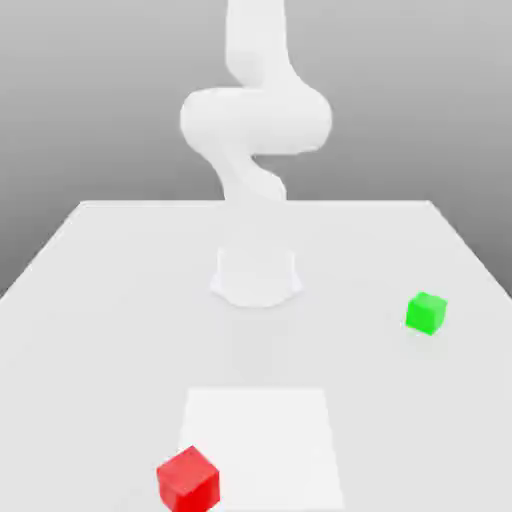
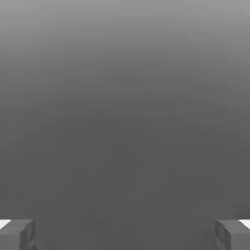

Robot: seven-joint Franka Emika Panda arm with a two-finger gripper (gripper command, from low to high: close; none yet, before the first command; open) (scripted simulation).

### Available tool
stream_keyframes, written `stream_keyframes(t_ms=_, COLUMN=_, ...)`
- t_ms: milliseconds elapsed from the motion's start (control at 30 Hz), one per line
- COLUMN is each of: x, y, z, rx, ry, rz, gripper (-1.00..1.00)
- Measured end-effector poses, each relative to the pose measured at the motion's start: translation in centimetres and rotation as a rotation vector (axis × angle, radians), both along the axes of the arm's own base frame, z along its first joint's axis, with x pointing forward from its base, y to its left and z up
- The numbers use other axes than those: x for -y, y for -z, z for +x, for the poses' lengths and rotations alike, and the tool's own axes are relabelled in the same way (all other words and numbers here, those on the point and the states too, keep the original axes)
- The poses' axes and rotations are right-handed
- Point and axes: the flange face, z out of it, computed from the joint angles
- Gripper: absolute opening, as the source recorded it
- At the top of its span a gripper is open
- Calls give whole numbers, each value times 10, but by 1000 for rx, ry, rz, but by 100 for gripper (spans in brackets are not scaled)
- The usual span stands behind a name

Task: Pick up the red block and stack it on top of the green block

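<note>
Red block [image 1: 188,479] sat low in the exterior view, left of centre, touching the lower-left corner of a pale square patch [image 1: 265,440] on the white table [image 1: 90,300]. Small cube, plain matte faces, upright and square to nothing in particular. Judged light and rigid, unlikely to crush or deform, not obviously slippery; best taken across two opposite flat side faces, near mid-height, from straight above. Green block [image 1: 426,312] stood well apart, at the exterior view's right, about mid-frame, with bare table all round. White arm [image 1: 255,120] rose from its base [image 1: 256,277] at the table's centre, folded high, far from both blocks. Gripper [image 2: 125,234] seen in the hand view with fingertips [image 2: 18,234] spread wide at the two lower corners, released, grasping nothing, grey background between them.
</note>
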Motion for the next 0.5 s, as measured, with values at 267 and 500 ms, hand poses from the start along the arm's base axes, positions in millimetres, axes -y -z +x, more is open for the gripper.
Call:
stream_keyframes(t_ms=267, x=22, y=131, z=85, rx=-221, ry=205, rz=101, gripper=0)
stream_keyframes(t_ms=500, x=45, y=259, z=121, rx=-405, ry=392, rz=180, gripper=0)
